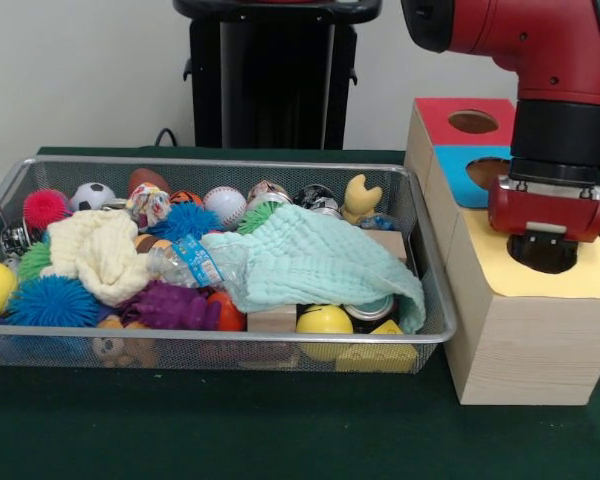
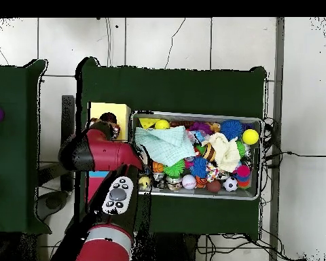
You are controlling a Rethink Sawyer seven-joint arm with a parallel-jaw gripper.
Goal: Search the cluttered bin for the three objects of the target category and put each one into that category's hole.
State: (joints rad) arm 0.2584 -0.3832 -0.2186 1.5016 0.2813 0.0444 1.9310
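Red and black arm point(image 1: 540, 60) reaching down from the top right, bent at the elbow, wrist pointing down at a tilt. Gripper point(image 1: 542, 252) low at the end, its tips hidden. Seen from above, bent arm point(image 2: 101, 153) stretched forward.

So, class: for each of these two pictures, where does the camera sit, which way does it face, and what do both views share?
Front view: sits low across the table, facing the wire bin and wooden box; the red arm comes down over the yellow hole.
Overhead view: sits above, looking straight down on the bin; the arm reaches up from the bottom.
Shared: bin, pale green cloth, arm.
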